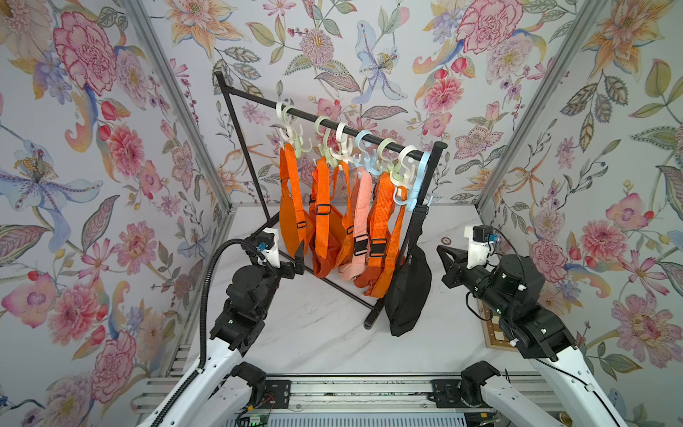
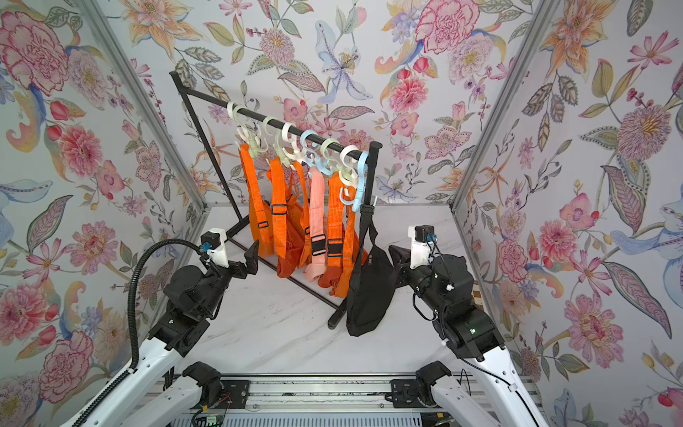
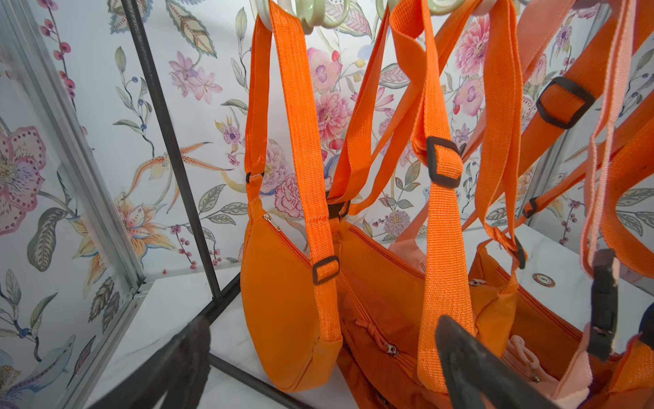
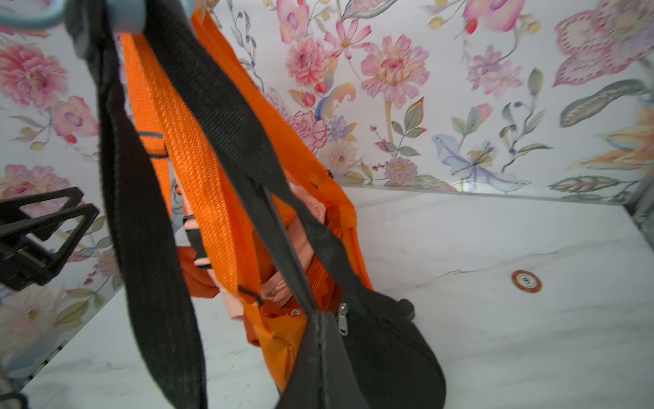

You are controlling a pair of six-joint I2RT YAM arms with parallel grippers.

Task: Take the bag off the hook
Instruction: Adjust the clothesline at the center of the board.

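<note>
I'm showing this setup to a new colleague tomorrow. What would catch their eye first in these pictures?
First, the row of bright orange bags hanging from pastel hooks on the black rail in the middle of the scene. Next, the lone black bag on a blue hook at the rail's nearer end. Then the loud floral wallpaper covering the walls all around.

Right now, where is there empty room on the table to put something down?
Biggest bare patch: the front of the white marble tabletop, between the left gripper and the black fabric bag. Another lies beyond the right gripper, around the small round token. Crowded: under the black metal rack, where orange fabric bags hang.
</note>
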